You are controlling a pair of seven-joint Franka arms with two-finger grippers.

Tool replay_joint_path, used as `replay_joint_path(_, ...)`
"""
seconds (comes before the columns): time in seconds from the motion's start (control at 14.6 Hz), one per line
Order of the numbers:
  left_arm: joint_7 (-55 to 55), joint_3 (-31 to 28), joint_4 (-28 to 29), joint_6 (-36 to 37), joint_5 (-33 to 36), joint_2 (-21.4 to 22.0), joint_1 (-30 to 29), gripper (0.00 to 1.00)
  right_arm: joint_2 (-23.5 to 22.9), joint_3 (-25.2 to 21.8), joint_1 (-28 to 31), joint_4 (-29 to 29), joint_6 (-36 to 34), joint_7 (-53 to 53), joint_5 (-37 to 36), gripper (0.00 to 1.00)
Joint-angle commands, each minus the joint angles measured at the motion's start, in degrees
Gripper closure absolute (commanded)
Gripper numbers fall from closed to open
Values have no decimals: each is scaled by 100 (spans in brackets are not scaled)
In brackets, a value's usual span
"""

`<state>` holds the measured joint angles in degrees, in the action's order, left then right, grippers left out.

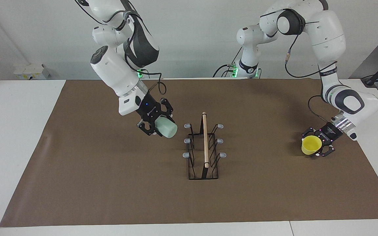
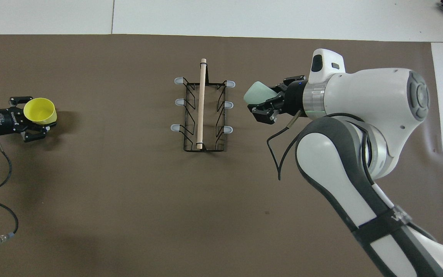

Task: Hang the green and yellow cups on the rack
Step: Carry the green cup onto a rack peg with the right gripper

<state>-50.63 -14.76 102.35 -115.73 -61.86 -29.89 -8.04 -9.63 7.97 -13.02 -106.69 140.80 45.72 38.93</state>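
Right gripper [image 1: 158, 127]: clamped on green cup [image 1: 166, 127], up beside rack [image 1: 204, 147].
Left gripper [image 1: 320, 145]: clamped on yellow cup [image 1: 311, 145], low over counter [image 1: 110, 183].

- The rack [image 2: 204, 111] stands mid-table on the brown mat [image 2: 129, 192], its wooden rod [image 2: 201, 104] running away from the robots, all six prongs bare.
- The right gripper [image 2: 264, 103] grips the green cup [image 2: 258, 93], tipped on its side (base toward the rack), just beside the rack.
- The left gripper [image 2: 33, 119] is closed around the yellow cup [image 2: 40, 110], mouth up, toward the left arm's end.
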Motion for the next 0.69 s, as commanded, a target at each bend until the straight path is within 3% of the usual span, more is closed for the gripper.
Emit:
replay_joint_path(0.0,158,-44,312,-239,-116,474,128,100,444,20,-436,-896,1332,1153,1846,100)
replay_joint_path(0.34,71,-62,31,-441,190,905,285,100,638,11,-526,-1108,1477,4334,5715,100)
replay_joint_path(0.62,-122,-80,-241,-785,1000,1134,444,100,682,11,-526,-1301,1136,6288,7923,100)
